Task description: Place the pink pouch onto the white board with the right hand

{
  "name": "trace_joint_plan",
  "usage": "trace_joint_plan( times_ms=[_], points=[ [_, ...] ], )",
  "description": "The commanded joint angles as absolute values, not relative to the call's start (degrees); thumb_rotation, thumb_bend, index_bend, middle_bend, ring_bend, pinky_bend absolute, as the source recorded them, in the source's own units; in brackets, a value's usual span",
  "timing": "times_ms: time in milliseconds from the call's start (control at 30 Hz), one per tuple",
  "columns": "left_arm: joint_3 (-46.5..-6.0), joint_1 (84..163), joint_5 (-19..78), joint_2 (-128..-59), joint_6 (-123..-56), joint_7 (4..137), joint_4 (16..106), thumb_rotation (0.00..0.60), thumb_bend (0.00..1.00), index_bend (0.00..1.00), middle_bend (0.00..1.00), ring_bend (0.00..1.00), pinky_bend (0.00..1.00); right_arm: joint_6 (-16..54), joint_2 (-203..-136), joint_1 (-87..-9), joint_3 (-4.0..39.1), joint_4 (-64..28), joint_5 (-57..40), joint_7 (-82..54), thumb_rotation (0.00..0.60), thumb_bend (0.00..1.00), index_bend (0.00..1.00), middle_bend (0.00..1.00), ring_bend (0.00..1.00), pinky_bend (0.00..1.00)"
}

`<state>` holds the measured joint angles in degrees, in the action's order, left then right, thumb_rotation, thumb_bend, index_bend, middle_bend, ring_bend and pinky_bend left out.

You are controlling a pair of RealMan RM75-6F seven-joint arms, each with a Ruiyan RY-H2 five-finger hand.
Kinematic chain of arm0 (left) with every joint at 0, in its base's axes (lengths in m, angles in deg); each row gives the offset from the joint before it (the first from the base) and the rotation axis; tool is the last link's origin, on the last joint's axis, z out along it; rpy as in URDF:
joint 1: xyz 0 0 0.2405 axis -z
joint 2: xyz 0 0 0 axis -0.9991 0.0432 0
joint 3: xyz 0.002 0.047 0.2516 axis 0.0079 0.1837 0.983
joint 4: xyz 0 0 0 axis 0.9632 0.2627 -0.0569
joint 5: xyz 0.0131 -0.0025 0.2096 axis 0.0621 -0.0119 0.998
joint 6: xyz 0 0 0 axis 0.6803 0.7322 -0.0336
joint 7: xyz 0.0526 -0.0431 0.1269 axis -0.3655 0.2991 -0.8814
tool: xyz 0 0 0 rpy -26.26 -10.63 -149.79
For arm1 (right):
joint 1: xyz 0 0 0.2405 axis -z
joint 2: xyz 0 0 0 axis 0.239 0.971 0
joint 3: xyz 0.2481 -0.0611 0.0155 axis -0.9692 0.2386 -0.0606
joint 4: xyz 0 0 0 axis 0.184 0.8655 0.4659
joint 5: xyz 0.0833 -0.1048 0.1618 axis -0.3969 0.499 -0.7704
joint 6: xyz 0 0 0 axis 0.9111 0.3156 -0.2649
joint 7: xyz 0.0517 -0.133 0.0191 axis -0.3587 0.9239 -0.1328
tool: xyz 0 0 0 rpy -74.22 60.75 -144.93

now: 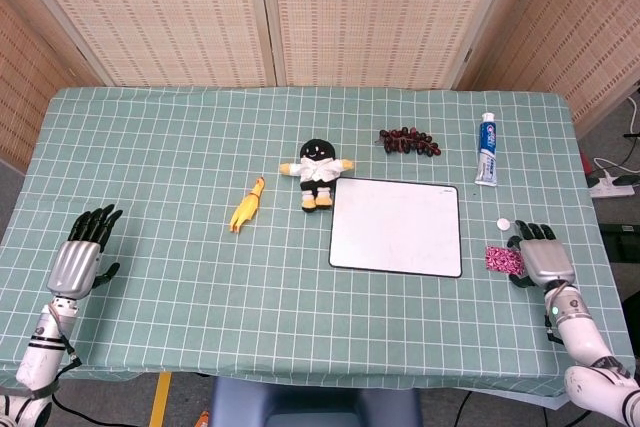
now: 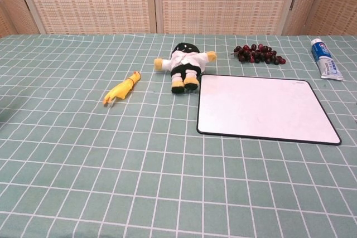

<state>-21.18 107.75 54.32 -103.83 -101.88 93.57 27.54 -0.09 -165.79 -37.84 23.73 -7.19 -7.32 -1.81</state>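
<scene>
1. The small pink patterned pouch point(image 1: 504, 259) is lying on the green checked tablecloth point(image 1: 200, 277), just right of the flat white rectangular board point(image 1: 396, 227) and not on it; lifting and placing are both outstanding.
2. The right hand point(image 1: 540, 259) is sitting against the pouch's right edge, fingers apparently curling around it; a firm grip cannot be confirmed from the head view.

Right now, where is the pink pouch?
In the head view, the pouch lies on the table's right side, between the white board and the right hand.
</scene>
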Motion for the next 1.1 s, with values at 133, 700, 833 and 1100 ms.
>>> trace_joint_plan(
  times_ms=[133,700,833,1100],
  points=[
    [-21.14,107.82,54.38,-103.69,-101.78,94.02,27.77,0.600,0.22,0.00,0.00,0.00,0.00,-0.12,-165.93,-37.93,23.71,-7.02,-7.90,-1.46,0.549,0.29,0.31,0.00,0.00,0.00],
    [-21.08,107.88,54.30,-103.53,-101.35,94.40,28.06,0.600,0.22,0.00,0.00,0.00,0.00,-0.27,-166.40,-38.30,23.92,-6.34,-8.10,-1.41,0.561,0.29,0.38,0.00,0.00,0.00],
    [-21.11,107.91,54.27,-103.49,-101.25,94.63,28.14,0.600,0.22,0.00,0.00,0.00,0.00,-0.11,-166.32,-38.29,23.87,-6.50,-7.98,-1.76,0.562,0.29,0.39,0.00,0.00,0.00],
    [-21.16,108.04,54.15,-103.43,-100.89,94.81,28.11,0.600,0.22,0.00,0.00,0.00,0.00,1.25,-164.48,-38.60,23.35,-9.74,-6.89,-2.18,0.561,0.29,0.40,0.00,0.00,0.00]
  ],
)
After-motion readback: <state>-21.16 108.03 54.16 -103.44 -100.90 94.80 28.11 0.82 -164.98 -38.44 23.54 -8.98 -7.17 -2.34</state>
